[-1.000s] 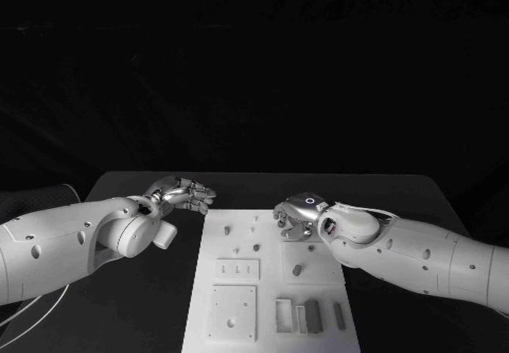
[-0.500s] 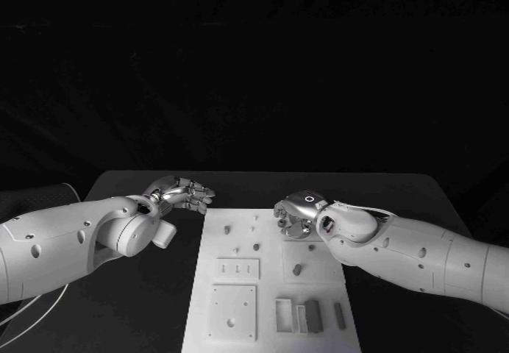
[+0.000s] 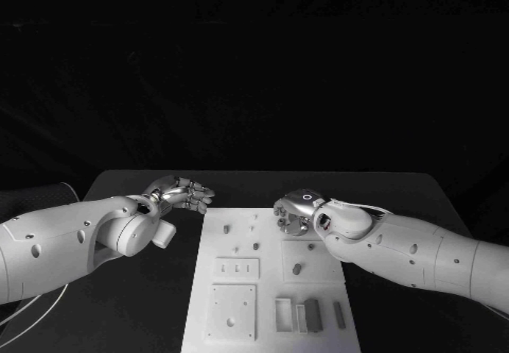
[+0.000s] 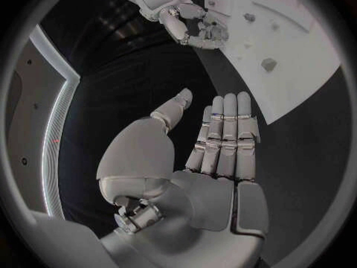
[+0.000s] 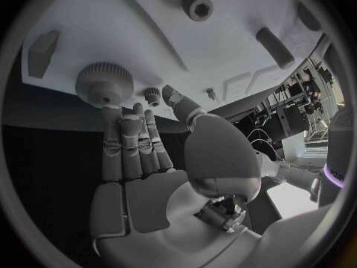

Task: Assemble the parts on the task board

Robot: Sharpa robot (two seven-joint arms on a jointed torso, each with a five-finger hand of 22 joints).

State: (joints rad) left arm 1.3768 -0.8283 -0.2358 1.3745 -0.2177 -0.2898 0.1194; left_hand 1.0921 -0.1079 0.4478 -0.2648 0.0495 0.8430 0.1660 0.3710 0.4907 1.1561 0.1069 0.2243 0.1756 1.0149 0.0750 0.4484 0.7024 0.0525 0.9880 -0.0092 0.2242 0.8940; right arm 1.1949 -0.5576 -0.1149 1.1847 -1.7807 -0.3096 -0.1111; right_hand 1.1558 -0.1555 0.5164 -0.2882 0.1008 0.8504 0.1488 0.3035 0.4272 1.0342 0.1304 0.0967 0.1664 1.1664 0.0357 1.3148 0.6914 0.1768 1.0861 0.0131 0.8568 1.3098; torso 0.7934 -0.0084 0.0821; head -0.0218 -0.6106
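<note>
The white task board (image 3: 271, 283) lies in the middle of the black table. My right hand (image 3: 294, 214) is down at its far right part, fingers straight and thumb apart, holding nothing. In the right wrist view its fingertips (image 5: 112, 116) reach a large grey gear (image 5: 104, 83), and a small gear (image 5: 152, 94) sits between finger and thumb tip; touch cannot be told. My left hand (image 3: 182, 193) hangs open beside the board's far left corner, its palm (image 4: 216, 173) bare. The left wrist view also shows the right hand (image 4: 190, 24) on the board (image 4: 282, 77).
Small pegs (image 3: 256, 246) stand on the board's far half, with two recessed plates (image 3: 233, 312) nearer me. Grey bars (image 3: 313, 315) lie at the near right. A ring part (image 5: 199, 7) and a bar (image 5: 273, 46) lie nearer me than the right hand. Bare table flanks the board.
My right hand has shifted slightly toward the board's far edge. The left hand has stayed in place.
</note>
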